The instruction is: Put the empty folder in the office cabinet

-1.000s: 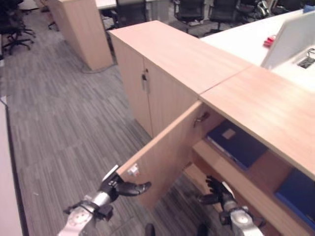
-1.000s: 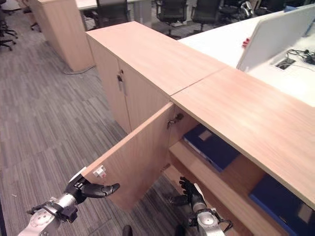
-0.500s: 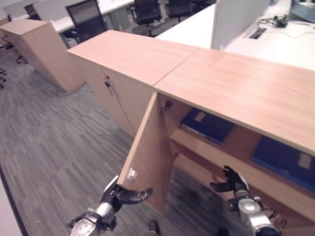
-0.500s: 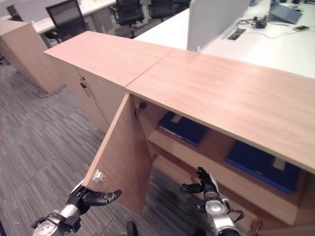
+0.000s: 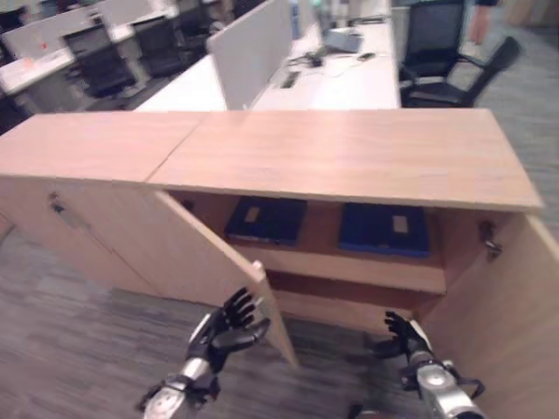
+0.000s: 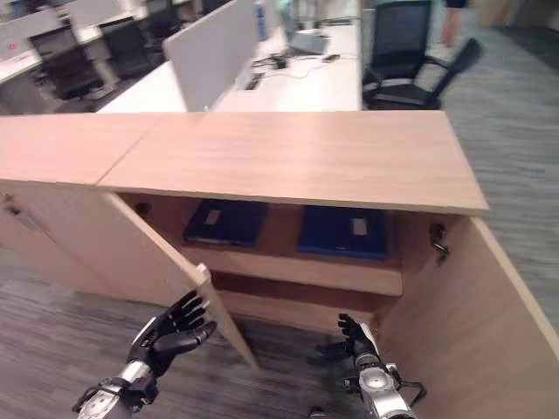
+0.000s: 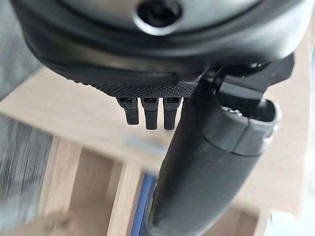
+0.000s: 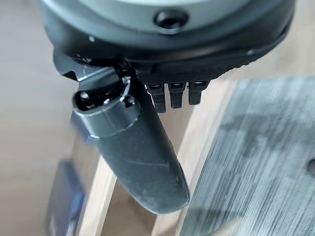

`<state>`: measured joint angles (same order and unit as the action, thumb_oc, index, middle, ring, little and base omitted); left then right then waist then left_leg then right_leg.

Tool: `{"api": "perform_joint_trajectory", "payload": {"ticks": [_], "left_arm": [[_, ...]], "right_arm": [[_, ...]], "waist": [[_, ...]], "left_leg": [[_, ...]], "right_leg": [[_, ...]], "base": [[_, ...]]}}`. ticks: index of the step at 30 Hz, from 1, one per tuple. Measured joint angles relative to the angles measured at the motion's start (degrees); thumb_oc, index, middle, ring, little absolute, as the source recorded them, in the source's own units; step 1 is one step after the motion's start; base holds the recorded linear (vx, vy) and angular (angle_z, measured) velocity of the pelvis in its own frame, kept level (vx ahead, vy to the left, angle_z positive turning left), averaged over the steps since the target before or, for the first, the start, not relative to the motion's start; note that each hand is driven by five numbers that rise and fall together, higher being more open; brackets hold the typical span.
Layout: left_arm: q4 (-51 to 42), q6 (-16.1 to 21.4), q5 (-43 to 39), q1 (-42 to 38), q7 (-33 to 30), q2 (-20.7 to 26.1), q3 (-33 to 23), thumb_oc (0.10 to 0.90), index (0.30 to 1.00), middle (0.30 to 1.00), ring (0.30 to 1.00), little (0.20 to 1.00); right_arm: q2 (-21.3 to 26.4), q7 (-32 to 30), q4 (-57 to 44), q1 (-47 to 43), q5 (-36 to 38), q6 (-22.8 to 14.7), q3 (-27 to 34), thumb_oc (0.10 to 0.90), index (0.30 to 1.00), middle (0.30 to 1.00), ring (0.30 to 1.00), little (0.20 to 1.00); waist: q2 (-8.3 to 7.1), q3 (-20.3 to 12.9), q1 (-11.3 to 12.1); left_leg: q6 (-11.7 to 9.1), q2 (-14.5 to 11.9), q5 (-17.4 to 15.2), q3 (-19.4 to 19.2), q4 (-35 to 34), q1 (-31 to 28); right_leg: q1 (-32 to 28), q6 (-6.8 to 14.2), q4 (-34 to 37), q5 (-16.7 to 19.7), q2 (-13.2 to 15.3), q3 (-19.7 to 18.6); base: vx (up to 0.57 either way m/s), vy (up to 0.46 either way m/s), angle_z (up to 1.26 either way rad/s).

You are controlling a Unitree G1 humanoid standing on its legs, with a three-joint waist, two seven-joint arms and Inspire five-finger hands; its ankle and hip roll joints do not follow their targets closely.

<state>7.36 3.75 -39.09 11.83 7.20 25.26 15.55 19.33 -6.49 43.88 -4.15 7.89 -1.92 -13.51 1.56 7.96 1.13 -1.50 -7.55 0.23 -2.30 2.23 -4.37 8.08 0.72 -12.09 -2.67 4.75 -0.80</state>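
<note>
With both doors of the office cabinet point(image 6: 288, 157) standing open, you are at the end of the task: no folder is in either hand, and two lie on the shelf.

Item, left blue folder point(image 6: 225, 222): flat on the upper shelf point(image 6: 297, 271), left side.
Item, right blue folder point(image 6: 343, 231): flat on the same shelf, just beside the first. Which of the two is the empty one you cannot tell.
Item, left door point(image 6: 113, 253): swung out toward you.
Item, right door point(image 6: 463, 323): swung out at the right.
Item, left hand point(image 6: 166, 336): fingers spread and straight, holding nothing, just beside the outer edge of the left door; contact with it cannot be told.
Item, right hand point(image 6: 356, 336): fingers relaxed and released, holding nothing, low before the bottom compartment.

Next move, as judged: if placement is accepted, push the left door shut with the left hand; closing the doors calls for a flat push on each outer face.
</note>
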Motion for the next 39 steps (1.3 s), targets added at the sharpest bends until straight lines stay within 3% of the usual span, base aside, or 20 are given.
{"api": "perform_joint_trajectory", "payload": {"ticks": [1,2,3,4,5,6,7,9,10,12,23,29,33,39], "left_arm": [[1.0,0.2,0.2,-1.5,-0.7,-2.0,-0.4,0.800,0.900,0.900,0.900,0.900],[3.3,0.4,0.1,-3.7,-0.7,-3.5,-1.4,0.800,0.900,0.900,0.900,0.900],[3.9,0.3,0.1,-5.0,-0.7,-3.6,-1.5,0.800,0.900,0.900,0.900,0.900],[4.1,0.5,1.0,-5.4,-0.7,-4.2,-2.1,0.800,0.900,0.900,0.900,0.900],[5.3,1.2,1.5,-6.1,-0.5,-4.6,-2.5,0.800,0.900,0.900,0.900,0.900],[6.5,1.5,1.7,-6.2,-0.5,-6.3,-3.1,0.800,0.900,0.900,0.900,0.900],[6.4,1.7,1.8,-5.5,-0.8,-6.7,-3.2,0.800,0.900,0.900,0.900,0.900],[6.4,2.0,2.7,-4.7,-0.8,-5.8,-3.8,0.800,0.900,0.900,0.900,0.900],[6.5,2.1,4.1,-4.5,-0.7,-5.1,-3.9,0.800,0.900,0.900,0.900,0.900],[6.9,2.6,5.1,-4.6,-1.2,-5.4,-4.4,0.800,0.900,0.900,0.900,0.900],[21.2,2.8,8.5,-11.3,-4.7,-5.8,-9.0,0.800,0.900,0.900,0.900,0.900],[36.2,2.6,9.0,-18.2,-5.3,-0.2,-11.9,0.800,0.900,0.900,0.900,0.900],[43.4,2.5,8.3,-23.1,-5.2,2.7,-12.4,0.800,0.900,0.900,0.900,0.900],[52.8,2.3,8.4,-28.9,-4.5,8.3,-13.9,0.800,0.900,0.900,0.900,0.900]], "right_arm": [[0.4,0.1,-0.2,-0.1,0.0,0.0,-0.5,0.800,0.900,0.900,0.900,0.900],[1.1,0.2,-0.2,-0.1,0.0,0.0,-0.4,0.800,0.900,0.900,0.900,0.900],[1.8,0.2,-0.2,-0.1,0.0,0.0,-0.3,0.800,0.900,0.900,0.900,0.900],[2.8,0.4,-0.2,0.0,0.0,0.0,-0.2,0.800,0.900,0.900,0.900,0.900],[3.2,0.5,-0.1,0.2,0.0,-0.1,0.2,0.800,0.900,0.900,0.900,0.900],[3.5,0.6,-0.6,2.0,0.0,-0.2,0.9,0.800,0.900,0.900,0.900,0.900],[2.9,1.1,-1.0,4.1,0.0,0.0,1.2,0.800,0.900,0.900,0.900,0.900],[1.5,1.7,-2.2,7.7,0.0,0.0,1.3,0.800,0.900,0.900,0.900,0.900],[0.4,2.2,-2.8,10.5,0.0,0.2,1.3,0.800,0.900,0.900,0.900,0.900],[-0.5,2.7,-2.9,12.1,0.0,0.4,1.2,0.800,0.900,0.900,0.900,0.900],[-0.5,4.4,-5.8,10.3,0.2,0.2,3.4,0.800,0.900,0.900,0.900,0.900],[-0.1,6.2,-6.0,11.1,0.3,0.3,3.0,0.800,0.900,0.900,0.900,0.900],[-0.3,7.0,-6.0,10.8,0.5,0.2,2.5,0.800,0.900,0.900,0.900,0.900],[-0.4,8.0,-6.2,10.9,1.3,-0.2,0.4,0.800,0.900,0.900,0.900,0.900]], "waist": [[-0.23,0.1,-1.0],[0.23,0.0,-0.6],[1.75,-0.3,-1.1],[2.60,0.0,-1.9],[3.51,0.0,-1.8],[4.23,0.3,-0.9],[4.64,0.4,-0.6],[3.69,0.0,-1.1],[2.89,-0.2,-1.4],[2.59,-0.3,-3.1],[1.86,-1.4,-6.1],[-0.48,-3.2,-8.8],[-1.86,-4.2,-9.3],[-2.75,-4.6,-10.3]], "left_leg": [[-0.3,1.4,-1.2,4.9,-1.4,-0.1],[-0.9,2.9,-1.5,8.2,-4.1,-0.9],[-0.7,3.0,-1.1,6.6,-4.6,-0.7],[0.1,4.4,-1.2,9.9,-2.9,-0.2],[0.5,5.8,-3.9,13.7,-1.5,-0.1],[0.9,5.3,-4.2,10.4,-1.7,-0.7],[1.1,4.6,-4.2,7.5,-2.8,-2.4],[0.7,5.1,-3.4,7.1,-4.8,-4.7],[-0.2,5.6,-2.0,7.0,-6.6,-6.6],[-0.4,6.1,-1.9,7.0,-6.8,-7.0],[-0.6,5.6,-2.2,3.8,-7.1,-7.7],[-0.4,5.6,-2.0,1.2,-7.1,-7.7],[-0.3,5.5,-2.0,-0.5,-7.1,-7.5],[-0.4,5.5,-2.1,-2.3,-7.1,-7.2]], "right_leg": [[-1.3,-0.1,4.3,3.4,-0.4,-2.8],[-1.6,0.2,6.8,4.0,-0.1,-3.7],[-2.1,0.6,8.9,4.6,-0.1,-2.9],[-2.1,0.6,10.4,4.9,-1.6,-4.1],[-1.9,0.8,10.9,5.8,-2.4,-5.9],[-2.3,2.1,9.6,5.7,-1.7,-5.5],[-2.2,3.6,5.6,4.6,-1.5,-2.2],[-5.4,4.7,5.2,3.9,-0.8,-0.3],[-9.8,4.4,11.4,5.0,-0.1,-0.2],[-12.8,4.2,16.9,7.9,0.5,-0.1],[-12.5,4.0,17.5,8.3,-0.4,-2.0],[-11.2,3.9,17.5,9.2,-0.6,-3.8],[-10.2,4.3,17.5,10.0,-0.8,-4.8],[-9.1,4.4,17.5,10.5,-1.1,-6.5]], "base": [[0.17,-0.032,-1.31],[0.12,-0.015,-0.89],[0.14,-0.008,-0.88],[0.06,0.000,-0.68],[0.06,0.017,-1.01],[0.09,0.042,-1.22],[0.13,0.059,-1.14],[0.09,0.054,-0.41],[0.07,0.044,0.02],[0.07,0.047,0.02],[0.04,0.065,-0.11],[0.05,0.083,-0.20],[0.03,0.065,-0.20],[0.02,0.068,-0.15]]}}
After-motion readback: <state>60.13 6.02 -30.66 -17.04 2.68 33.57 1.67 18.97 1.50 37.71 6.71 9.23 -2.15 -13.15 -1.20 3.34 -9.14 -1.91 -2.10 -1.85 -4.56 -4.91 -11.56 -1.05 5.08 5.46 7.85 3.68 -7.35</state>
